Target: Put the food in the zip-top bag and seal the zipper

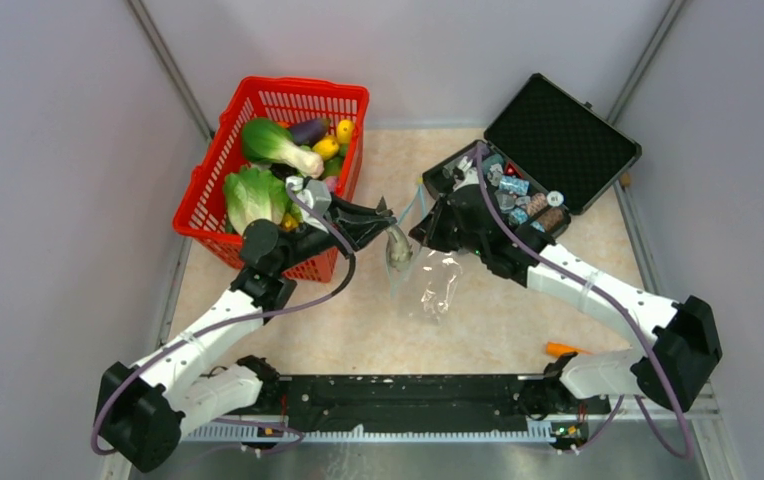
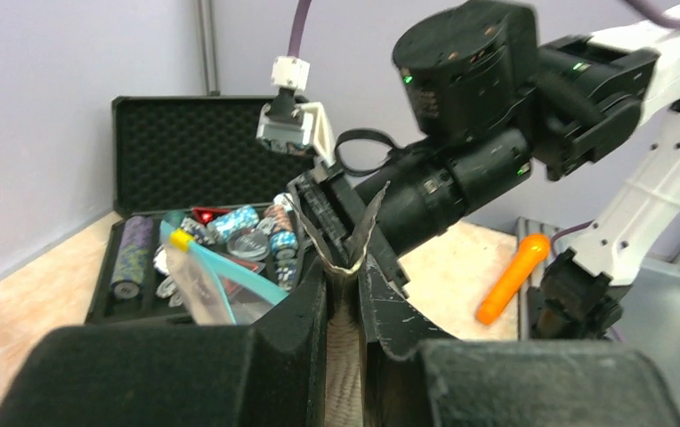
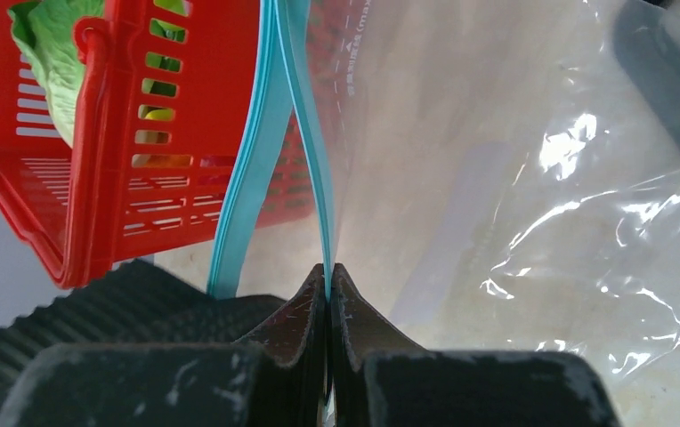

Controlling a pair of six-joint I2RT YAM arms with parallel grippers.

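The zip-top bag hangs crinkled at mid-table, clear plastic filling the right wrist view. My right gripper is shut on one lip of its light-blue zipper; the other lip bows away, so the mouth gapes. My left gripper is shut on a beige ribbed food piece with a dark rim, held at the bag's mouth. The zipper's yellow slider shows to its left. More food lies in the red basket: leafy greens, an eggplant, yellow pieces.
An open black case of small trinkets stands at the back right, just behind the right arm. An orange stick lies near the right arm's base. The basket sits close on the left of the bag.
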